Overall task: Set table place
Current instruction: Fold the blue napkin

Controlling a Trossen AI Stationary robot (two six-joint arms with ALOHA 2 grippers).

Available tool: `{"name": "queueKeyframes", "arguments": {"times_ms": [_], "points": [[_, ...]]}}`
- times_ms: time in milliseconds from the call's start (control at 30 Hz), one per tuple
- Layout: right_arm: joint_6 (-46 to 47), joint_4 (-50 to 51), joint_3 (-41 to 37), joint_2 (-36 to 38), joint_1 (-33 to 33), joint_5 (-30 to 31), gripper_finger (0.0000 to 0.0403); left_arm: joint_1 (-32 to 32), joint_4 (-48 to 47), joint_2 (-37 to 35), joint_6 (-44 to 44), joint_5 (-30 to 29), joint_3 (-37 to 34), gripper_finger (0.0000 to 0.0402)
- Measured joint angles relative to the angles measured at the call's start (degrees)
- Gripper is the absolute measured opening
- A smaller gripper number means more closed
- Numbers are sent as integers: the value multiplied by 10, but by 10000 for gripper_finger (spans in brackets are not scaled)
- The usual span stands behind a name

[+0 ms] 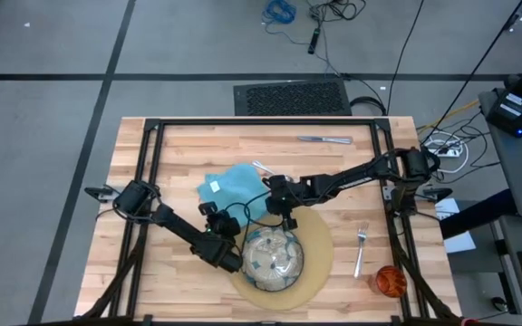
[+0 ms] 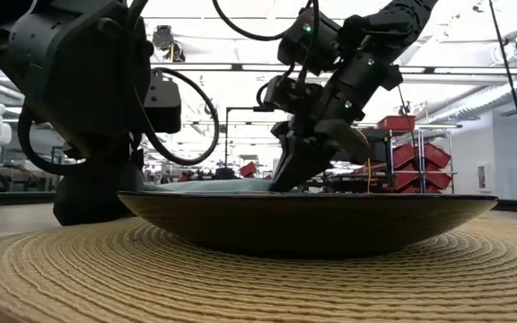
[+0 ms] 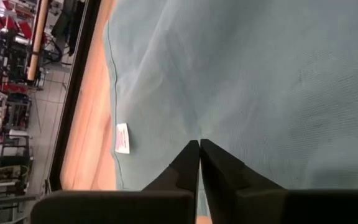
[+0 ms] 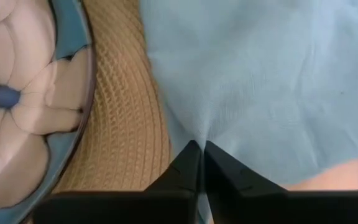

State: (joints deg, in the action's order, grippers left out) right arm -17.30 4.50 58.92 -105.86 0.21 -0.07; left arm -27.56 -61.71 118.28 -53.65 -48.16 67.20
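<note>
The teal napkin (image 1: pixel 234 186) lies spread on the table (image 1: pixel 179 290), far-left of the round tan placemat (image 1: pixel 320 263). The flower-patterned plate (image 1: pixel 272 256) sits on the placemat. In the right wrist view the napkin (image 4: pixel 260 74) overlaps the placemat's rim (image 4: pixel 126 124). My left gripper (image 1: pixel 220 213) is shut on the napkin's near left part, not far from its white tag (image 3: pixel 122 137). My right gripper (image 1: pixel 279 215) is shut on the napkin beside the placemat. In the low view it (image 2: pixel 296 175) reaches down behind the plate (image 2: pixel 312 220). My left gripper pinches a small pucker of the napkin's surface (image 3: pixel 199 134) between its two fingertips, coming slanting down from the near side. Creases run in toward the tips. The cloth lies on the table. My right gripper pinches a pucker of the napkin (image 4: pixel 199 134) right beside the placemat's rim, slanting down from the far right. Creases gather at the tips, and the cloth around them lies flat.
A fork (image 1: pixel 361 249) lies right of the placemat and an orange cup (image 1: pixel 391 281) stands at the near right corner. A knife (image 1: pixel 324 139) lies near the far edge, and a spoon (image 1: pixel 261 168) pokes out at the napkin's far side.
</note>
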Motion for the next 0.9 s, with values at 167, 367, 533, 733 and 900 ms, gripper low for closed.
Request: {"name": "queueKeyframes", "arguments": {"times_ms": [167,367,533,733,900], "points": [[-4,8,7,1,0,-13,1,-5,-13,-19,7,14,-3,0],[-17,45,46,1,-2,-48,1,-6,-58,-63,6,11,-3,0],[-30,87,86,2,-11,-86,0,-6,-58,-90,16,-7,-2,0],[-40,130,134,2,-30,-138,0,4,-58,-94,35,-10,-2,0],[-40,176,169,2,-54,-164,0,11,-44,-95,49,-4,-4,0]]}}
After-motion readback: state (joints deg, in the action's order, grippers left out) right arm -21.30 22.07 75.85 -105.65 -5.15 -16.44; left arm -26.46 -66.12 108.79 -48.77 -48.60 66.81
